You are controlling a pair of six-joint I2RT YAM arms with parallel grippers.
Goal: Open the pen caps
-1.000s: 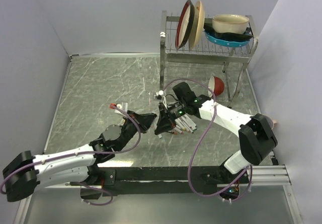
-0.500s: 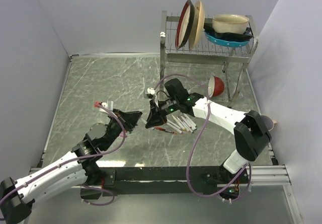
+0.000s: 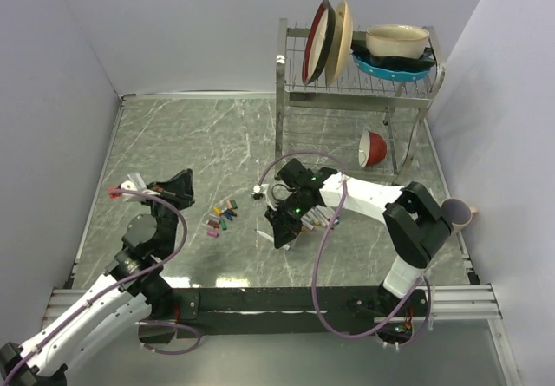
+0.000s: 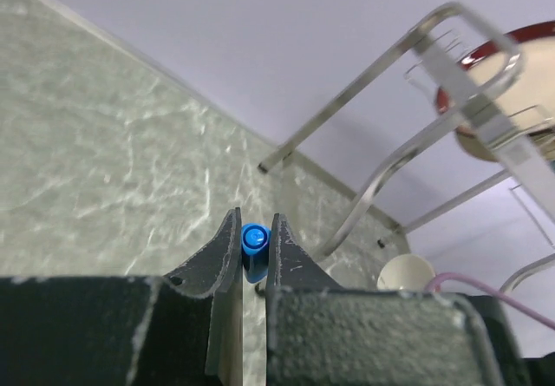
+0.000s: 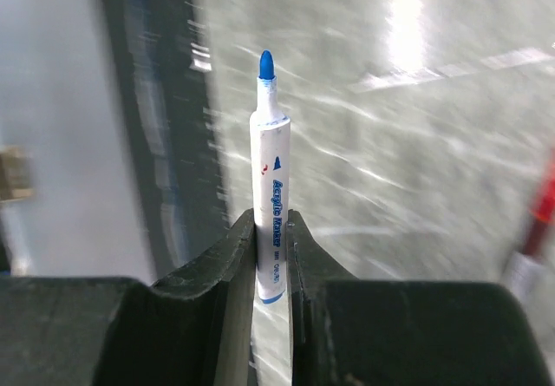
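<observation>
Judged well along: left tool (image 4: 254, 228) pinching detached blue cap (image 4: 254, 240), right tool (image 5: 271, 230) pinching uncapped blue pen (image 5: 270, 143), loose caps (image 3: 223, 217) clustered on table (image 3: 191, 134) left of it, other pens (image 3: 319, 219) indistinct.

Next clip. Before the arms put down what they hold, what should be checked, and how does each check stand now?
1. Grip on blue cap by left gripper: ok.
2. Grip on marker by right gripper: ok.
3. Cap off, blue tip bare: ok.
4. Drop spot: pile of loose caps on table, apart from both grippers: ok.
5. Caps on other pens by the right arm: cannot tell.
</observation>
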